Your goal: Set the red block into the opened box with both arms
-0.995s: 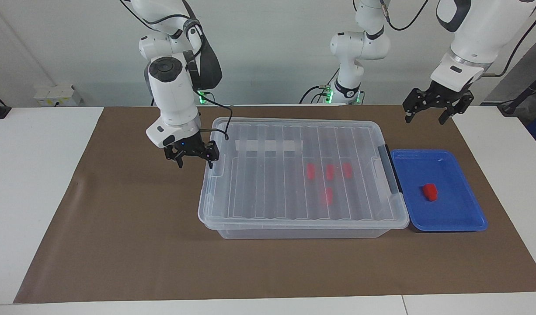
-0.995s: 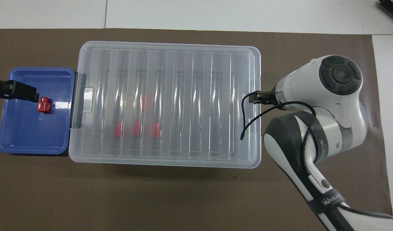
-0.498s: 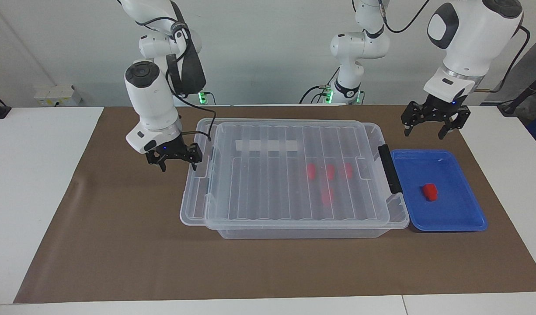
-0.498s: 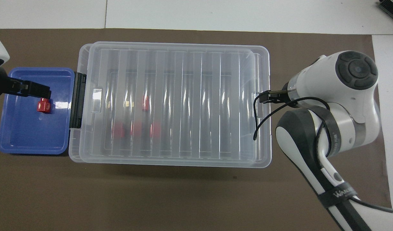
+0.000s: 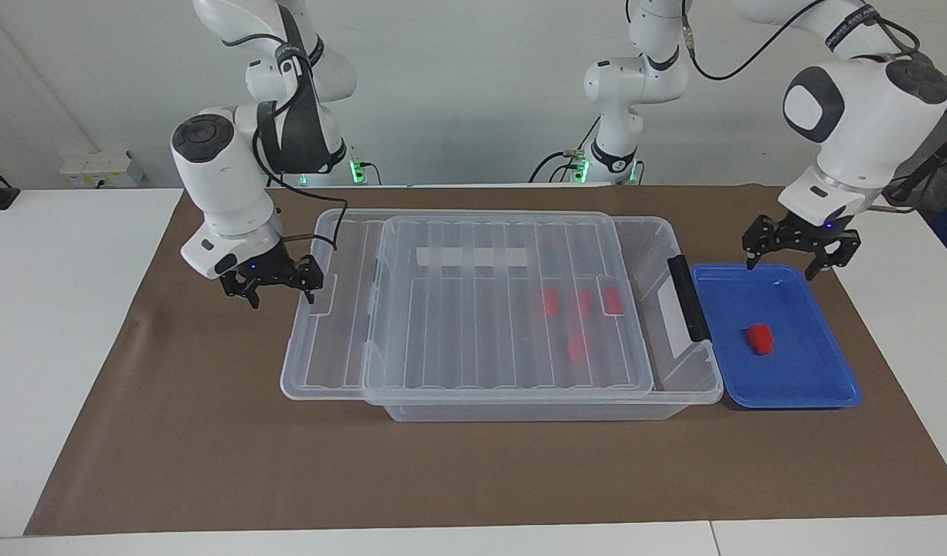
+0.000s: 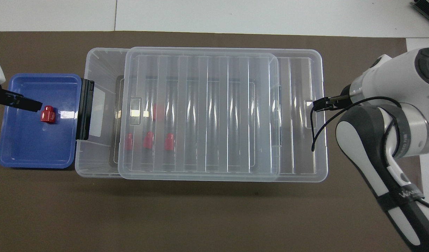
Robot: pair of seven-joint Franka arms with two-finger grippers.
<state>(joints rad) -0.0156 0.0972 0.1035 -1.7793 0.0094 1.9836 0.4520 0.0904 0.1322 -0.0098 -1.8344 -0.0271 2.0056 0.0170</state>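
Since a second ago the ribbed clear lid (image 5: 458,301) has slid along the box (image 5: 678,363) toward the right arm's end of the bench (image 5: 95,371), and now overhangs that end, leaving the box uncovered at its dark grey handle (image 5: 688,297). The right gripper (image 5: 271,284) has travelled with it and sits at the lid's overhanging edge, fingers spread; whether they touch the lid cannot be told. The left gripper (image 5: 800,252) has come down over the shallow blue tray (image 5: 821,386), above where the red block lies, fingers released and empty.

Contents: four red blocks (image 5: 582,303) lie in the box (seen blurred through the lid). A fifth, the red block (image 5: 759,338), lies alone in the tray, which stands just beside the handle end of the box.

Materials: box and lid are clear plastic, the lid ridged in parallel ribs; the tray is glossy. A brown mat (image 5: 211,455) covers the bench.
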